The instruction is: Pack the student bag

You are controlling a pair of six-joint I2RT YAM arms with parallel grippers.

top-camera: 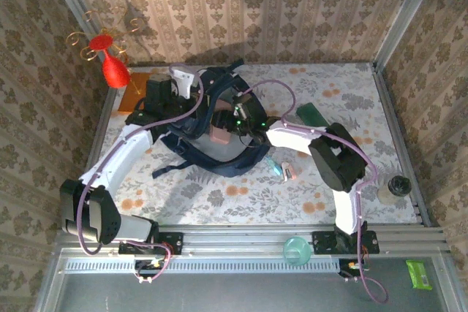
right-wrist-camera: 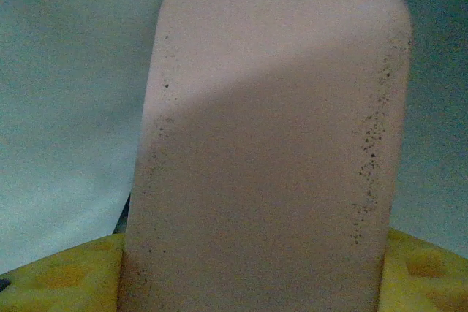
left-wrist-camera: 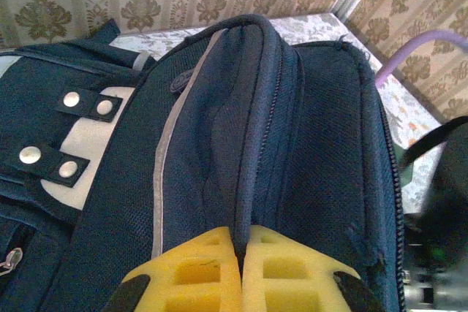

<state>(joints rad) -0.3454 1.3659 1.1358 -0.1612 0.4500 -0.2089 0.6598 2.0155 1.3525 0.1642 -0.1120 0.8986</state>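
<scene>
**Pinching a floppy bag**

Top: the student bag (top-camera: 212,153) lies mid-surface, reached by left claw (top-camera: 196,88) and right claw (top-camera: 225,131).
Left wrist: left claw (left-wrist-camera: 241,253) is clamped on its fabric ridge. It's limp cloth, so I judge seams hold best.
Right wrist: right claw (right-wrist-camera: 248,272) grips a pink block (right-wrist-camera: 270,144).

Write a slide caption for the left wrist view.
Left gripper shut, pinching a raised fabric ridge of the navy student bag beside its zipper.

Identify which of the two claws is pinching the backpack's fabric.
The left claw: it is shut on a raised fold of the navy student bag, whereas the right claw grips a pale pink block.
</scene>
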